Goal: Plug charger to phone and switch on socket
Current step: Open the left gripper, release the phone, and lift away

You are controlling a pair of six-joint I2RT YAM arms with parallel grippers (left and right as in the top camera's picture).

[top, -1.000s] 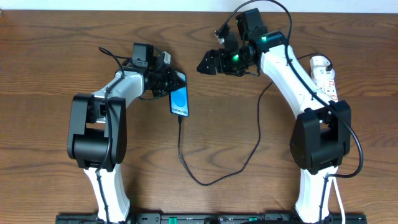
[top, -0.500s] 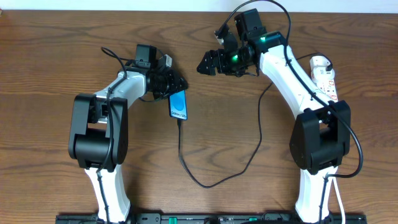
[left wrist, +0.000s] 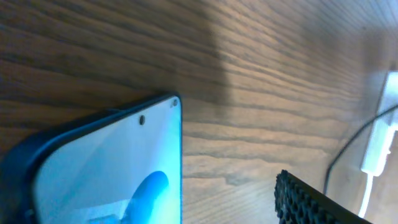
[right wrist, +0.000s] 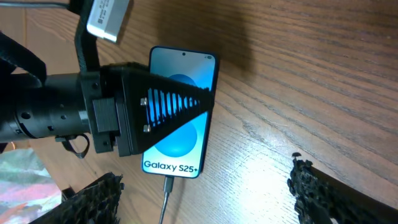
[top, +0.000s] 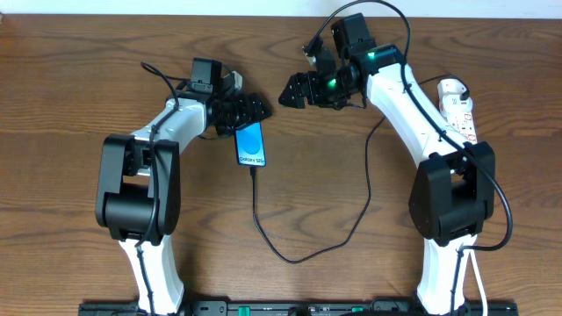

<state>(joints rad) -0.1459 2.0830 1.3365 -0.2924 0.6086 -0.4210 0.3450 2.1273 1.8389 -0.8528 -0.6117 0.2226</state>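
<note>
Tabletop (top: pixel 70 70): brown wood grain, carrying everything listed. Left arm (top: pixel 140 184): reaches up and right from its base at the near edge, wrist beside the phone's top end, posture nearly as a second ago. Right arm (top: pixel 448 193): reaches up and left, wrist held above the tabletop near the far edge, unchanged from the earlier frames. Socket (top: pixel 458 104): white strip with red markings at the far right, partly hidden under the right arm; its switch position cannot be read. Phone (top: pixel 251 145): flat on the tabletop between the two wrists, blue screen up, top end just under the left pincer; a second ago less of its top was covered and it sat slightly tilted, now it lies straighter and less of the screen shows. Charger (top: pixel 303 256): thin black cable, plug seated in the phone's lower edge, running toward the near edge, curving right, then rising toward the right arm; its course is as before. Left pincer (top: pixel 252 112): was closed on the phone's top a second ago, now spread wide and holding nothing; the wrist view shows one pad (left wrist: pixel 305 200) well clear of the phone's edge. Right pincer (top: pixel 290 90): wide apart, empty, aimed toward the phone, as earlier.
</note>
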